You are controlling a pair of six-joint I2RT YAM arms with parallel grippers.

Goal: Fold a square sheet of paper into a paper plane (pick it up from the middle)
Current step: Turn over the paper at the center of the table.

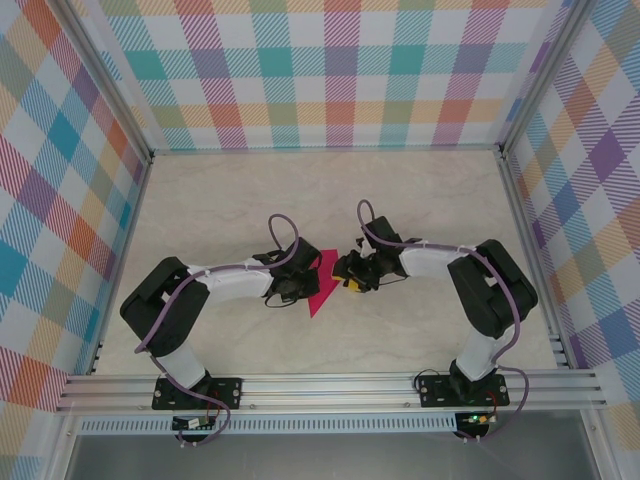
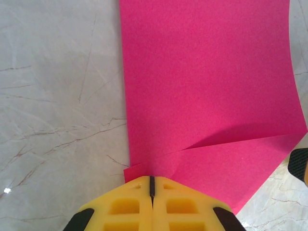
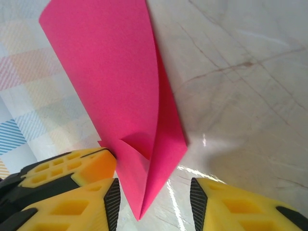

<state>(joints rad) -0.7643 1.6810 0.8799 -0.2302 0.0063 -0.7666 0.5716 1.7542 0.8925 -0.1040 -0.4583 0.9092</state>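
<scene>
While the left end effector (image 2: 151, 185) pinched one edge of the pink sheet of paper (image 2: 202, 86) with its jaws pressed together, the sheet (creased, tapering to a point) sat mid-counter (image 1: 300, 190) between both arms. The right end effector (image 3: 154, 202) stood partly spread, its fingers (image 3: 94, 168) straddling the sheet's pointed tip without clamping it.

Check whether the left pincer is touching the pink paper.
Touching. The left wrist view shows the left pincer shut on the near edge of the pink paper, no gap between them.
</scene>
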